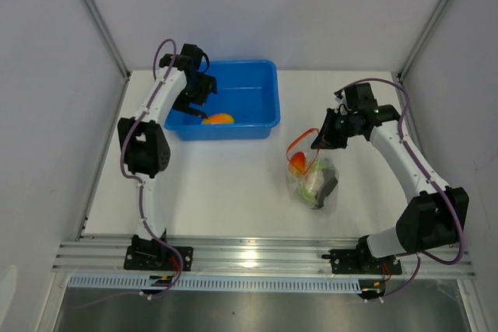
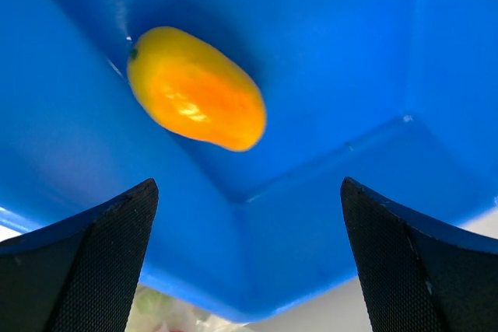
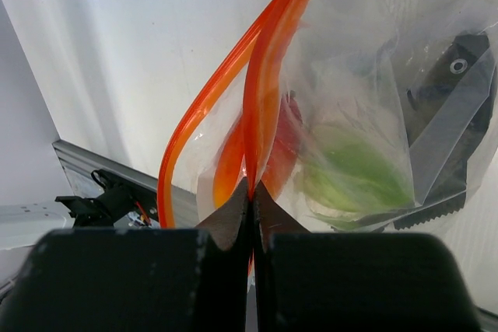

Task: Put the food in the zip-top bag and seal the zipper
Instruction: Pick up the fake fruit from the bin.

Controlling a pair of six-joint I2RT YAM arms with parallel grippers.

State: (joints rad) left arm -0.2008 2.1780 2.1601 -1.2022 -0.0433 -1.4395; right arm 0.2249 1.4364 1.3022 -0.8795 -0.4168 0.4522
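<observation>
One food piece [image 2: 194, 87] lies ahead of the spread left hand [image 2: 247, 192], axis slanted; right hand [image 3: 250, 186] clamps zipper [image 3: 261, 83].

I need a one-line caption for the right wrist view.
Right gripper pinches the red-orange zipper strip of the clear plastic bag holding toy food.

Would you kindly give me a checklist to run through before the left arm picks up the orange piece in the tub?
1. Left hand open: ok.
2. Orange piece lying free in the blue tub, ahead of that hand: ok.
3. Right hand shut on the zipper: ok.
4. Bag mouth parted: ok, the strip's two sides stand apart.
5. Mouth wide enough for the piece: cannot tell.
</observation>
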